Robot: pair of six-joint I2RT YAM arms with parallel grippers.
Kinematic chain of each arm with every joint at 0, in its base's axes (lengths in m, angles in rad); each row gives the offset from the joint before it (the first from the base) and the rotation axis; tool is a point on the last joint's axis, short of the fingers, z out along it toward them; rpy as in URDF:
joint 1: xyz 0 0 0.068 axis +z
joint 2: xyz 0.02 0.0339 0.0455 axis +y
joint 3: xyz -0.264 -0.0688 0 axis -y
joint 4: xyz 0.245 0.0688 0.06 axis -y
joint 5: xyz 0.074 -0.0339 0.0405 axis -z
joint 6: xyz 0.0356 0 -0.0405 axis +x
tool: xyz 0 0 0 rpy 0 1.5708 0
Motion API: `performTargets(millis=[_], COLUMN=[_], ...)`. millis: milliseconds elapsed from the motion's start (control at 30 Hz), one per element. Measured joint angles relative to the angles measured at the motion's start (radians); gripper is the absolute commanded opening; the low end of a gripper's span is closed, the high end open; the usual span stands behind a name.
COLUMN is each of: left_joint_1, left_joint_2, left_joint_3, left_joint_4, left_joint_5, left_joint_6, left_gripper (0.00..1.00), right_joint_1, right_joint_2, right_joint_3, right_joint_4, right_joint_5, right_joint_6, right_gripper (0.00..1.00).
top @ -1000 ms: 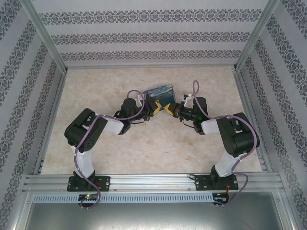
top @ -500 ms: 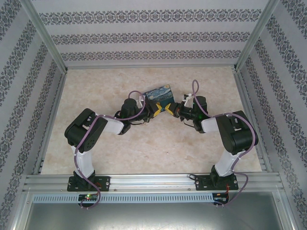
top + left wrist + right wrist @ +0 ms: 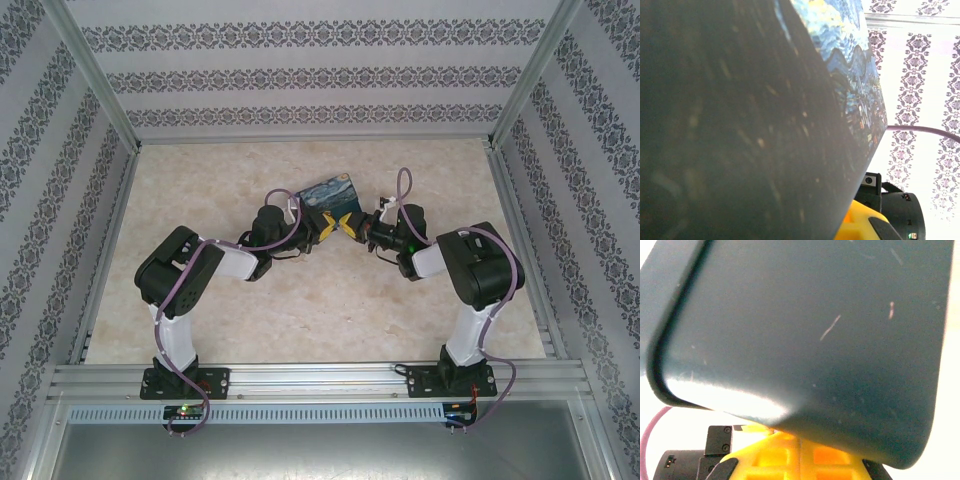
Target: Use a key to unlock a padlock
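Observation:
The blue swirl-patterned tin (image 3: 328, 193) hangs tilted above the table centre, over the spot where both grippers meet. My left gripper (image 3: 327, 228) reaches under its near edge from the left, and the tin's dark underside (image 3: 740, 120) hides its fingers in the left wrist view. My right gripper (image 3: 349, 225) comes in from the right. Its yellow fingers (image 3: 785, 455) are pressed together along a thin seam just below the tin's dark base (image 3: 815, 330). Key and padlock are hidden. A yellow finger (image 3: 860, 225) of the right gripper shows beneath the tin in the left wrist view.
The beige marbled tabletop (image 3: 230, 310) is walled by patterned panels with metal rails (image 3: 300, 375) along the near edge. Both arms' elbows (image 3: 180, 265) (image 3: 478, 265) stand near the front corners.
The right arm's elbow has swung left and back, pushing its gripper slightly closer to the left one. The tin has shifted a little to the left. The left arm stays still.

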Motion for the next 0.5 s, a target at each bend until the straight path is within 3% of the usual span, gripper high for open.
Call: performTargets(millis=[200, 500], left_joint_1=[0.000, 0.000], left_joint_2=[0.000, 0.003], left_joint_3=[-0.002, -0.005], left_joint_4=[0.020, 0.016], left_joint_5=[-0.011, -0.016], left_joint_6=[-0.009, 0.008], left_gripper=[0.00, 0.00], right_joint_1=[0.003, 0.009], right_joint_2=[0.016, -0.002], right_joint_3=[0.000, 0.010], right_joint_4=[0.059, -0.008], right_joint_5=[0.006, 0.017], right_joint_6=[0.053, 0.014], right_gripper=[0.00, 0.00])
